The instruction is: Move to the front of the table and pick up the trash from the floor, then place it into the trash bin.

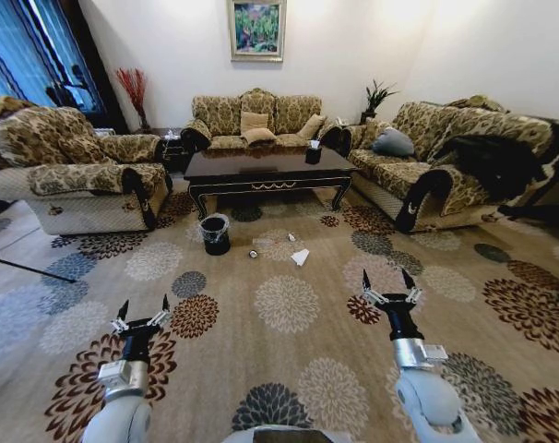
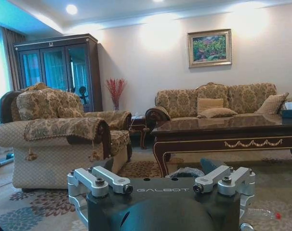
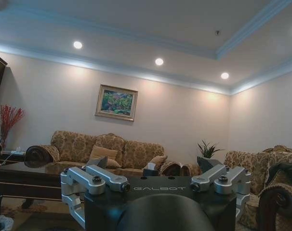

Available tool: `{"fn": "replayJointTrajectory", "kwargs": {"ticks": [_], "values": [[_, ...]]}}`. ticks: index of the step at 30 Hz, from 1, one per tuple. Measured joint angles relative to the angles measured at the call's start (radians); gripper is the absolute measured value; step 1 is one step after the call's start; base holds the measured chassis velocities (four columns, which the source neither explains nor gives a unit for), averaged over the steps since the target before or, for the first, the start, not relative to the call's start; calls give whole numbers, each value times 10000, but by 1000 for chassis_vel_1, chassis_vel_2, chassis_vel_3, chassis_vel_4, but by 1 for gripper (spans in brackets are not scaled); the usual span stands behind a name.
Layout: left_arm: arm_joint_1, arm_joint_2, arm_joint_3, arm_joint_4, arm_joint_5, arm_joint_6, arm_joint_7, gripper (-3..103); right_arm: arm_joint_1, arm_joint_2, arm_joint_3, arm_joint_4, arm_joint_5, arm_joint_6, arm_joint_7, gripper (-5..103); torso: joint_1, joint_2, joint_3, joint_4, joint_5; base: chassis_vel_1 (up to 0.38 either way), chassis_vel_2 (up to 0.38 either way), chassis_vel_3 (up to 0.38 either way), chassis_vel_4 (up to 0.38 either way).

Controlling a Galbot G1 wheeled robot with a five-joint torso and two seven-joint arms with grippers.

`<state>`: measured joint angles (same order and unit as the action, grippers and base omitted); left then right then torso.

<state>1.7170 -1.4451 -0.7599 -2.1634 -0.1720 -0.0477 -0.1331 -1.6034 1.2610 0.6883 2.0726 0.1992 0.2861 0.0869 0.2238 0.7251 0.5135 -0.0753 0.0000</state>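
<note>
The dark table [image 1: 261, 169] stands far ahead in front of the sofas. On the carpet before it lies the trash: a white folded paper [image 1: 300, 257], a small white scrap [image 1: 291, 238] and a tiny dark round piece [image 1: 253, 254]. The left wrist view catches a clear bottle [image 2: 261, 214] with a red cap low on the carpet. The black trash bin [image 1: 215, 233] with its clear bag stands by the table's left front leg. My left gripper [image 1: 142, 309] and right gripper [image 1: 387, 280] hover open over the carpet, well short of the trash and holding nothing.
An armchair [image 1: 77, 171] flanks the left side and a long sofa [image 1: 446, 166] the right. A small black tissue box [image 1: 313, 153] sits on the table. A thin dark rod [image 1: 26, 268] lies on the floor at the left. Open patterned carpet stretches between me and the trash.
</note>
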Motion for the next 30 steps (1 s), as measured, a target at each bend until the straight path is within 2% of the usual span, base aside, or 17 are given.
{"fn": "replayJointTrajectory", "kwargs": {"ticks": [30], "values": [[95, -71, 11, 44, 90, -237, 34, 100, -26, 47, 6, -66, -114, 23, 29, 100, -501, -1182, -683, 0, 0, 0, 0, 0, 0]]}}
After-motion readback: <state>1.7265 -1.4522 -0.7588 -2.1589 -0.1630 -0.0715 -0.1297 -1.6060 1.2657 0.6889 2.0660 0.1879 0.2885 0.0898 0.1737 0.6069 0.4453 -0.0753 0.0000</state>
